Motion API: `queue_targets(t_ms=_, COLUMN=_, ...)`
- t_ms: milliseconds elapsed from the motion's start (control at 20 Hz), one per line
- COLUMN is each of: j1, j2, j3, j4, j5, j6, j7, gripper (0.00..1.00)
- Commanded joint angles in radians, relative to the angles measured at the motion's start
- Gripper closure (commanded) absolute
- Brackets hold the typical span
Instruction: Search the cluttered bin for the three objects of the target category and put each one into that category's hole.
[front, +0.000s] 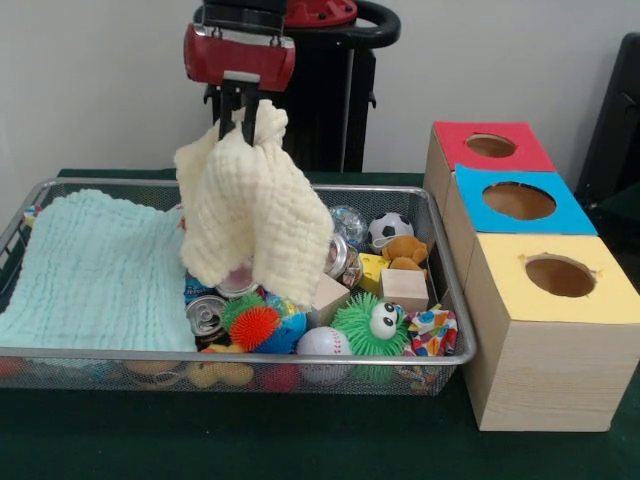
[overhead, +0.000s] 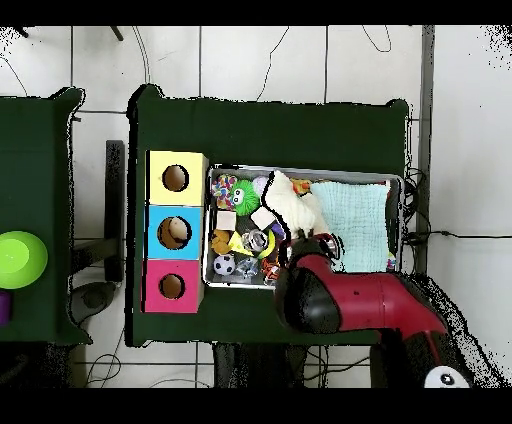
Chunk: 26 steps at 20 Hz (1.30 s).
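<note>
Yellow cloth (front: 255, 215) hangs from the gripper (front: 247, 122), which is pinched tight on its top corner and holds it up over the middle of the wire bin (front: 452, 352). I think the arm is lifting this cover away to see what hides below. A good way is to carry it to the side with the pale green cloth (front: 95, 270), well clear of the toys, and drop it there so it covers nothing new.

Inside the bin, one small brown plush animal (front: 404, 250) sits near the right wall, by the soccer ball (front: 390, 229) and just behind a wooden block (front: 404, 289). I cannot find the other two plush toys. A green fuzzy ball with eyes (front: 370, 325), a spiky orange ball (front: 254, 325), a white baseball (front: 322, 344) and a can (front: 206, 315) lie near the front.

Beside the bin stand three wooden boxes. The red-topped box's hole (front: 490, 146) is farthest back and looks empty. In the overhead view, the blue-topped box's hole (overhead: 174, 233) seems to have something tan inside.
</note>
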<state>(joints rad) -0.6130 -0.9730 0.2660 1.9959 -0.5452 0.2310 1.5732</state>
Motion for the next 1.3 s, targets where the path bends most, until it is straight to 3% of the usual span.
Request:
queue_targets(t_ms=50, j1=-0.148, j2=-0.102, j3=0.182, j4=0.071, j5=-0.049, j6=0.160, j7=-0.272, gripper=1.00)
queue_targets(t_ms=450, j1=-0.269, j2=-0.069, j3=0.259, j4=0.095, j5=-0.150, j6=0.111, j7=-0.247, gripper=1.00)
queue_targets(t_ms=650, j1=-0.274, j2=-0.031, j3=0.255, j4=0.107, j5=-0.214, j6=0.065, j7=-0.176, gripper=1.00)
queue_targets(t_ms=1200, j1=-0.278, j2=-0.016, j3=0.260, j4=0.147, j5=-0.250, j6=0.008, j7=-0.052, gripper=1.00)
queue_targets(t_ms=1250, j1=-0.282, j2=-0.016, j3=0.267, j4=0.149, j5=-0.252, j6=0.007, j7=-0.043, gripper=0.00)
queue_targets(t_ms=1300, j1=-0.280, j2=-0.017, j3=0.267, j4=0.148, j5=-0.255, j6=0.003, j7=-0.041, gripper=0.00)
